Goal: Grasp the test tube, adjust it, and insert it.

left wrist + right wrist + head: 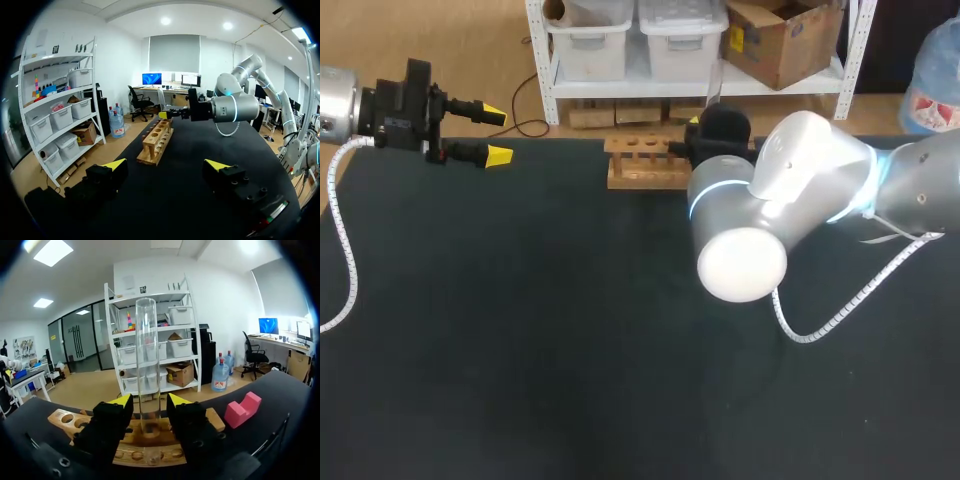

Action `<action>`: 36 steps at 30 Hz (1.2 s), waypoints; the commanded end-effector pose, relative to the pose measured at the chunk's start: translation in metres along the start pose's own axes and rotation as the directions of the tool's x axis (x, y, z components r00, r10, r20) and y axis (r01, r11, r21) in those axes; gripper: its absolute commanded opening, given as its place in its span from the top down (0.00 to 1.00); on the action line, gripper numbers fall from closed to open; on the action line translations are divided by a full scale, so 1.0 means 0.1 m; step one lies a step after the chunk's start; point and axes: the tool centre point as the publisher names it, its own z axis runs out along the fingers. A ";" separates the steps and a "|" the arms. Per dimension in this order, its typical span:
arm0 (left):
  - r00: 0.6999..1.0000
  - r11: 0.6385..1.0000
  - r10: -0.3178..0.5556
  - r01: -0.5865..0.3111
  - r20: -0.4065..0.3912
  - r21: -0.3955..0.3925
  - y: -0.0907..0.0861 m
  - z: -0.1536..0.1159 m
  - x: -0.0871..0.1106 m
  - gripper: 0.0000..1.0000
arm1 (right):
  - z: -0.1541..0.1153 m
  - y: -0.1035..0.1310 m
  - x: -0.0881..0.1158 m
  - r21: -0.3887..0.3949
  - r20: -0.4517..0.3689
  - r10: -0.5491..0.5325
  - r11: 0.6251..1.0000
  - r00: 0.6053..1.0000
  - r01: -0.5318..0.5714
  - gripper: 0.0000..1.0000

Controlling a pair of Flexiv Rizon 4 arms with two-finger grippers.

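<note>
A clear test tube (147, 355) stands upright between the fingers of my right gripper (150, 401), its lower end in a hole of the wooden rack (150, 440). A narrow gap shows on each side of the tube, so the gripper is open around it. In the head view the rack (642, 163) sits at the table's far edge, and my right arm (790, 190) hides most of its own fingers and the lower part of the tube. My left gripper (495, 135) hovers open and empty at the far left. In the left wrist view the left gripper (166, 165) points toward the rack (156, 142).
A pink foam block (242, 410) lies on the black table beside the rack, to the right of my right gripper. The rack has several holes in a row. My right arm's bulky wrist hangs over the table's middle right.
</note>
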 end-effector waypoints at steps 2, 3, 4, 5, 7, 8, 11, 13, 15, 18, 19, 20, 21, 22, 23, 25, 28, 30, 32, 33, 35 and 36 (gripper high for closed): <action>1.000 1.000 0.001 -0.001 0.001 0.002 0.01 0.00 0.01 0.00 | 0.00 -0.01 -0.02 0.004 0.005 0.001 1.000 1.000 -0.001 0.54; 1.000 1.000 0.001 -0.001 0.001 0.002 0.01 0.00 0.01 0.00 | -0.01 -0.01 -0.03 0.006 0.007 0.002 1.000 1.000 -0.002 0.53; 1.000 1.000 0.001 -0.001 0.001 0.002 0.01 0.00 0.01 0.00 | -0.01 -0.01 -0.03 0.007 0.008 0.003 1.000 1.000 -0.003 0.53; 1.000 1.000 0.001 -0.001 0.001 0.002 0.01 0.00 0.01 0.00 | -0.01 -0.02 -0.04 0.007 0.008 0.003 1.000 1.000 -0.003 0.54; 1.000 1.000 0.001 -0.001 0.001 0.002 0.01 0.00 0.01 0.00 | -0.01 -0.02 -0.04 0.007 0.010 0.004 1.000 1.000 -0.004 0.52; 1.000 1.000 0.001 -0.001 0.001 0.002 0.01 0.00 0.01 0.00 | -0.01 -0.02 -0.05 0.007 0.010 0.003 1.000 1.000 -0.003 0.52; 1.000 1.000 0.001 -0.001 0.001 0.002 0.01 0.00 0.01 0.00 | 0.01 -0.02 -0.08 0.003 0.019 -0.001 1.000 1.000 0.001 0.53; 1.000 1.000 0.001 -0.001 0.001 0.002 0.01 0.00 0.01 0.00 | 0.02 -0.02 -0.11 0.003 0.026 -0.002 1.000 1.000 0.002 0.53; 1.000 1.000 0.001 -0.001 0.001 0.002 0.01 0.00 0.01 0.00 | 0.02 -0.03 -0.14 0.004 0.029 -0.003 1.000 1.000 0.003 0.52; 1.000 1.000 0.001 -0.001 0.001 0.002 0.01 0.00 0.01 0.00 | 0.02 -0.03 -0.20 0.005 0.044 -0.010 1.000 0.999 0.009 0.50; 1.000 1.000 0.001 -0.001 0.001 0.002 0.01 0.00 0.01 0.00 | 0.01 -0.03 -0.22 0.006 0.048 -0.012 1.000 0.999 0.012 0.50; 1.000 1.000 0.001 -0.001 0.001 0.002 0.01 0.00 0.01 0.00 | 0.01 -0.04 -0.24 0.008 0.051 -0.014 1.000 0.999 0.013 0.51; 1.000 1.000 0.001 -0.001 0.001 0.002 0.01 0.00 0.01 0.00 | 0.01 -0.04 -0.24 0.009 0.052 -0.015 1.000 0.999 0.014 0.51; 1.000 1.000 0.001 -0.001 0.001 0.002 0.01 0.00 0.01 0.00 | 0.00 -0.04 -0.26 0.011 0.055 -0.018 1.000 0.998 0.017 0.51; 1.000 1.000 0.001 -0.001 0.001 0.002 0.01 0.00 0.01 0.00 | 0.00 -0.04 -0.26 0.011 0.056 -0.019 1.000 0.998 0.019 0.51; 1.000 1.000 0.001 -0.001 0.001 0.002 0.01 0.00 0.01 0.00 | -0.01 -0.04 -0.28 0.011 0.058 -0.022 1.000 0.998 0.022 0.51; 1.000 1.000 0.001 -0.001 0.001 0.002 0.01 0.00 0.01 0.00 | -0.04 -0.05 -0.32 0.012 0.058 -0.024 1.000 0.998 0.023 0.39; 1.000 1.000 0.001 -0.001 0.001 0.002 0.01 0.00 0.01 0.00 | -0.08 -0.07 -0.36 -0.032 0.027 -0.021 0.999 0.999 0.022 0.05; 1.000 1.000 0.001 -0.001 0.001 0.002 0.01 0.00 0.01 0.00 | -0.16 -0.12 -0.41 -0.111 -0.022 -0.028 0.993 0.999 0.026 0.00; 1.000 1.000 0.001 -0.001 0.001 0.002 0.01 0.00 0.01 0.00 | -0.19 -0.13 -0.42 -0.153 -0.047 -0.037 0.988 0.998 0.030 0.00; 1.000 1.000 0.001 -0.001 0.001 0.002 0.01 0.00 0.01 0.00 | -0.28 -0.18 -0.45 -0.209 -0.084 -0.052 0.977 0.995 0.033 0.00; 1.000 1.000 0.001 -0.001 0.001 0.002 0.01 0.00 0.01 0.00 | -0.31 -0.20 -0.46 -0.214 -0.090 -0.061 0.976 0.994 0.040 0.00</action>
